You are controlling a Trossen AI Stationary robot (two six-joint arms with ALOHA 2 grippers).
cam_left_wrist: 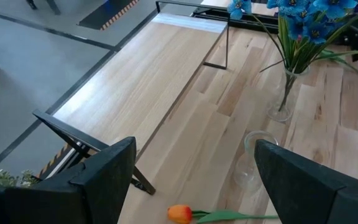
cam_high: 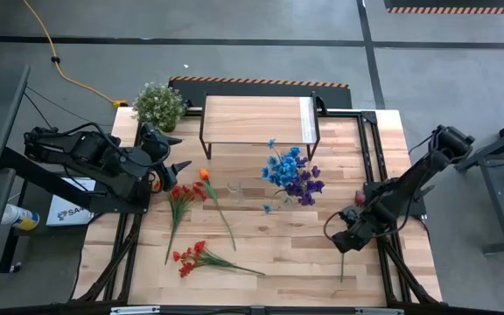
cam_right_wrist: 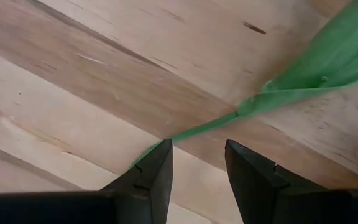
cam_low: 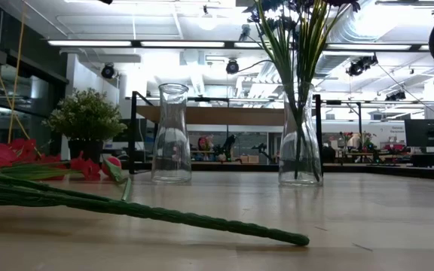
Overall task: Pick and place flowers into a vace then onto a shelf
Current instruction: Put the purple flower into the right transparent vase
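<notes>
Your right claw (cam_right_wrist: pixel 197 163) is hovering low over the tabletop (cam_high: pixel 296 254) near its right edge, fingers slightly parted around a thin green stem (cam_right_wrist: pixel 207 127) without clamping it. Your left claw (cam_left_wrist: pixel 194 171) is waiting wide open and empty beside the potted plant (cam_high: pixel 158 105), facing the shelf (cam_high: pixel 256 119) and the empty vase (cam_left_wrist: pixel 253 160). Loose red flowers (cam_high: pixel 189 256) are lying on the tabletop's left half, and blue and purple blooms (cam_high: pixel 291 175) are standing in another vase in front of the shelf.

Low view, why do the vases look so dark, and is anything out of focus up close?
Low view: bright ceiling lights behind backlight the empty vase and the vase with flowers, darkening them; the near green stem and red blooms look soft. Right wrist view: the stem beyond the right hand is blurred.
</notes>
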